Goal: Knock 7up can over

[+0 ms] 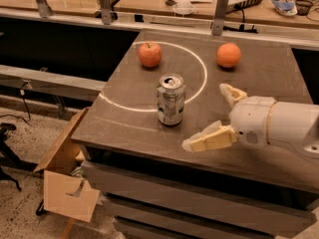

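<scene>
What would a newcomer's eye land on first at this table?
Most striking is the big white gripper coming in from the right, its jaws spread open just beside the 7up can. The can stands upright near the middle of the brown table. Behind it sit a red apple on the left and an orange on the right, with a white circle marked on the tabletop.
</scene>
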Controlling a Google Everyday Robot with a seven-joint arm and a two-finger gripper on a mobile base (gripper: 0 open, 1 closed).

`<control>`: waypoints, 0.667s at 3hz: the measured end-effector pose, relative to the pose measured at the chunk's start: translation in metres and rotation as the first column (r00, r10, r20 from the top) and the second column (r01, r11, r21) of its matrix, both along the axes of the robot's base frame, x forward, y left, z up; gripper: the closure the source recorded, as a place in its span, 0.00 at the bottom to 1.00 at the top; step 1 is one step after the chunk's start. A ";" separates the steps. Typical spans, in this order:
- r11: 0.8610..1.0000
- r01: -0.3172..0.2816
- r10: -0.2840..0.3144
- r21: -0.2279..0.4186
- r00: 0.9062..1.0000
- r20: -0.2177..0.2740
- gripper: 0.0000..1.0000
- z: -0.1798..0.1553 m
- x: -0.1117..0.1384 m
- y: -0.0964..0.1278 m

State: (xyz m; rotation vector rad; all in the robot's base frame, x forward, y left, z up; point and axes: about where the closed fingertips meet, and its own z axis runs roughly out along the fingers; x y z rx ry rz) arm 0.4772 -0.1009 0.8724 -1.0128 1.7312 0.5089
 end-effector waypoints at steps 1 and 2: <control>0.997 -0.002 -0.001 0.078 0.999 0.041 0.00 -0.005 0.021 0.017; 0.993 -0.018 0.009 0.120 0.997 0.073 0.04 -0.002 0.037 0.034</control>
